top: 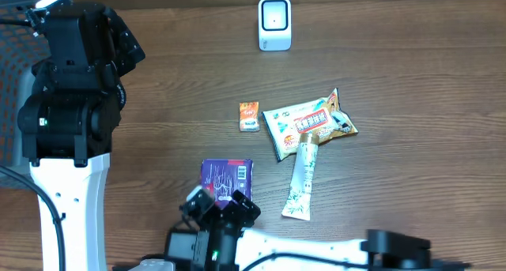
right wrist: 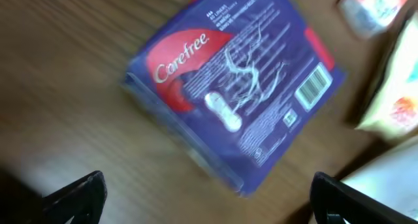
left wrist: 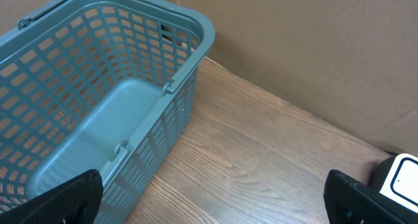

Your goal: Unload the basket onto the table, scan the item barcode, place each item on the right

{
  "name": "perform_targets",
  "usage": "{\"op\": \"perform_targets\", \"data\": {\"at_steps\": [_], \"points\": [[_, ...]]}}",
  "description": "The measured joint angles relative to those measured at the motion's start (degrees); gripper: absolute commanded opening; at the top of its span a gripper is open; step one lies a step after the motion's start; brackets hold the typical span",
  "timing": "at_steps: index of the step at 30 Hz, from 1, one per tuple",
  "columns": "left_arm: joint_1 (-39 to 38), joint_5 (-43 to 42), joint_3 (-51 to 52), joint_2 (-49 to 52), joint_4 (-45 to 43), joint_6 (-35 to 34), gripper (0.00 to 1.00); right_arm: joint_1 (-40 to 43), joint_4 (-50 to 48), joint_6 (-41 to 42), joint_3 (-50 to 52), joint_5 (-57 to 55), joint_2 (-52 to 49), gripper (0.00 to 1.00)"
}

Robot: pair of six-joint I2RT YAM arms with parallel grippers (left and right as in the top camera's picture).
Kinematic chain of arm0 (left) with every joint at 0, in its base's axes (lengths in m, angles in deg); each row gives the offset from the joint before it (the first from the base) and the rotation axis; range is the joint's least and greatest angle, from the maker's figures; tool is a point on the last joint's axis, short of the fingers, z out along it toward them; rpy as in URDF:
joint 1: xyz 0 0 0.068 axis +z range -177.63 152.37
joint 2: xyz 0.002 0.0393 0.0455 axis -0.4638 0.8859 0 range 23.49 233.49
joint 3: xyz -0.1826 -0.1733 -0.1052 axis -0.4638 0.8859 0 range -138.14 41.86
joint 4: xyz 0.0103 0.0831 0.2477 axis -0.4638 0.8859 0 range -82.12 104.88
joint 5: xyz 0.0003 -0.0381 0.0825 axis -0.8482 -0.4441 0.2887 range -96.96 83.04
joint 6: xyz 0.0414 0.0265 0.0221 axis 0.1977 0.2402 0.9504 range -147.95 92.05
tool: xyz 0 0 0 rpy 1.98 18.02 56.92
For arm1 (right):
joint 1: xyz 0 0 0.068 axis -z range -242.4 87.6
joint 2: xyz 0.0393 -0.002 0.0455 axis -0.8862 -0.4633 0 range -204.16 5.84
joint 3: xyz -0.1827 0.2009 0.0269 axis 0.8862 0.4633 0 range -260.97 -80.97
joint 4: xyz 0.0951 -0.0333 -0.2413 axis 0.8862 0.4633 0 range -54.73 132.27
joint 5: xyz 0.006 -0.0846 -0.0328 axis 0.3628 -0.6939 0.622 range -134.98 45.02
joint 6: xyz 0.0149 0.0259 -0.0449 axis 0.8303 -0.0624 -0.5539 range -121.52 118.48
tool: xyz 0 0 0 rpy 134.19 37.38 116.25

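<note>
The left end effector (left wrist: 212, 201) stands at the left edge of the surface (top: 411, 58). Its two dark fingers are spread wide and have hold of nothing. Under it is a grey-green plastic basket (left wrist: 98, 74) with grid walls and a smooth bottom, and behind the basket rises a plain brown wall.

The Carefree box (right wrist: 235, 87) lies flat near the bottom edge of the surface in the overhead view, a little left of the middle. The right end effector (right wrist: 208, 198) hangs just at the box's nearer side. Its fingers are fully apart, one at each side, and they do not touch the box. The box is a flat blue-purple carton with a red patch, and a white barcode (right wrist: 311, 88) faces up at one end. This view is blurred.

Further right lies a small orange packet (top: 250, 116). A white scanner (top: 274, 24) with rounded corners stands near the far edge. Right of the packet is a crinkled glossy snack bag (top: 308, 125), and a long capped squeeze tube (top: 302, 180) partly overlaps it. The surface is dark wood with visible grain.
</note>
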Motion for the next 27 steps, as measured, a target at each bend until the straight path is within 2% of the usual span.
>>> {"op": "perform_targets", "data": {"at_steps": [3, 7, 10, 18, 23, 27], "points": [[0.0, 0.2, 0.0, 0.0, 0.2, 0.0, 1.00, 4.1, 4.3, 5.4, -3.3, 9.0, 2.7, 1.00], [0.0, 0.3, 0.0, 0.0, 0.6, 0.0, 1.00, 12.5, 5.4, 10.0, -4.1, 22.2, 6.5, 1.00], [0.0, 0.3, 0.0, 0.0, 0.9, 0.0, 1.00, 19.9, 5.2, 10.6, -4.2, 33.2, 7.6, 1.00], [0.0, 0.3, 0.0, 0.0, 2.1, 0.0, 1.00, 33.6, 6.6, 10.2, -4.2, 51.3, 7.6, 1.00], [0.0, 0.3, 0.0, 0.0, 2.6, 0.0, 1.00, 36.4, 4.8, 10.4, -1.5, 54.2, 7.7, 1.00], [0.0, 0.4, 0.0, 0.0, 2.6, 0.0, 1.00, 35.6, -3.9, 10.4, 5.8, 53.3, 7.7, 1.00]]}}
